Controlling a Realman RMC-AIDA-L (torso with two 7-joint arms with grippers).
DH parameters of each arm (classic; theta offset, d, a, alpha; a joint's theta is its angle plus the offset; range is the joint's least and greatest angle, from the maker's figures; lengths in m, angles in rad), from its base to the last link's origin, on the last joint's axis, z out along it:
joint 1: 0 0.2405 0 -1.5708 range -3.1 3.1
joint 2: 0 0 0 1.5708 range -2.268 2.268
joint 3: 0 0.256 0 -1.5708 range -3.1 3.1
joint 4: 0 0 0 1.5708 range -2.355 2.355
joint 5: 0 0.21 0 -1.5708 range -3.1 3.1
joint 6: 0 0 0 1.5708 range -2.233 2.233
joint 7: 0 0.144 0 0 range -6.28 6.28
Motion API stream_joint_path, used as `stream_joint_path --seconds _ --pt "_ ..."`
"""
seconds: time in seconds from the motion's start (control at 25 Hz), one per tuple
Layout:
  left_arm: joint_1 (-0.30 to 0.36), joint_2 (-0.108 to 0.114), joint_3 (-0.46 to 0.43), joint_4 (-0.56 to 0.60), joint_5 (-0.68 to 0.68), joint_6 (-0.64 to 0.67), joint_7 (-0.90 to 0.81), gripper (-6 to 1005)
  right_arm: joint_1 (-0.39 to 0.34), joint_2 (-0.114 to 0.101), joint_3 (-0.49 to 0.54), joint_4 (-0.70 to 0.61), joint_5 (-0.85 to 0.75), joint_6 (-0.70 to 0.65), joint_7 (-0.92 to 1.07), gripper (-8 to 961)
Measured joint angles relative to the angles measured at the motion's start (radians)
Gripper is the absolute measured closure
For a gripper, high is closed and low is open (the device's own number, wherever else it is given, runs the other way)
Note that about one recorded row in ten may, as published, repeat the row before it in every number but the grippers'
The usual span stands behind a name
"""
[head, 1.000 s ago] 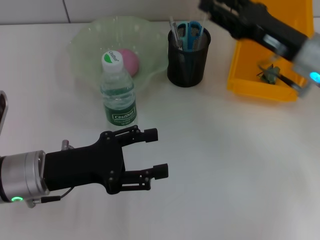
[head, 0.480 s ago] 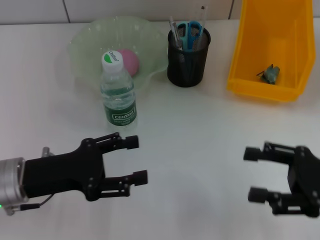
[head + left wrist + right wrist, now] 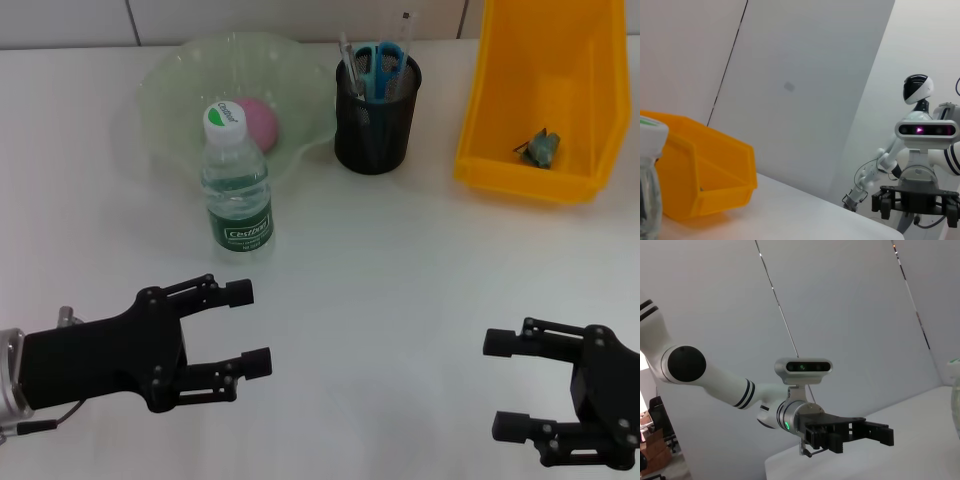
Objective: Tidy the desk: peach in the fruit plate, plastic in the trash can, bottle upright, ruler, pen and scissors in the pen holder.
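Standing upright on the white bench [image 3: 400,260], long axis vertical, cap up: the bottle [image 3: 237,183], just in front of the plate [image 3: 170,80] and overlapping its near rim in the head view. Lying inside that pale green plate, partly hidden behind the bottle cap: the peach [image 3: 260,120]. Standing on end in the black mesh holder [image 3: 376,130], handles and tips pointing up: blue-handled scissors [image 3: 379,62] among thin rods, pen and ruler not told apart. Resting on the floor of the yellow bin [image 3: 520,110], to the right of the holder: a small crumpled greenish plastic [image 3: 540,146].

Hovering low at the near left of the bench, well apart from the bottle: left gripper [image 3: 244,327], fingers spread wide, grasping nothing. Seen again from the right wrist view as a black gripper [image 3: 882,433] with parted fingers. Hovering at the near right: right gripper [image 3: 505,383], likewise released, fingers pointing left, nothing between them. Visible far off in the left wrist view too, in front of the white robot body [image 3: 920,165].

Behind the bench, a plain white wall [image 3: 300,20] with thin dark seams. In the left wrist view, bin [image 3: 700,175] and a slice of bottle [image 3: 650,185] at the edge.
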State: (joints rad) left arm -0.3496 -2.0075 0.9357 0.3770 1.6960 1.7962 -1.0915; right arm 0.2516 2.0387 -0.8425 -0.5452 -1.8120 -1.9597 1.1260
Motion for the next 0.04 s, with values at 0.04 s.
stream_joint_path --seconds 0.04 --pt "0.001 0.0 0.0 0.0 0.0 0.0 0.0 153 0.001 0.0 0.0 0.001 0.0 0.0 -0.001 169"
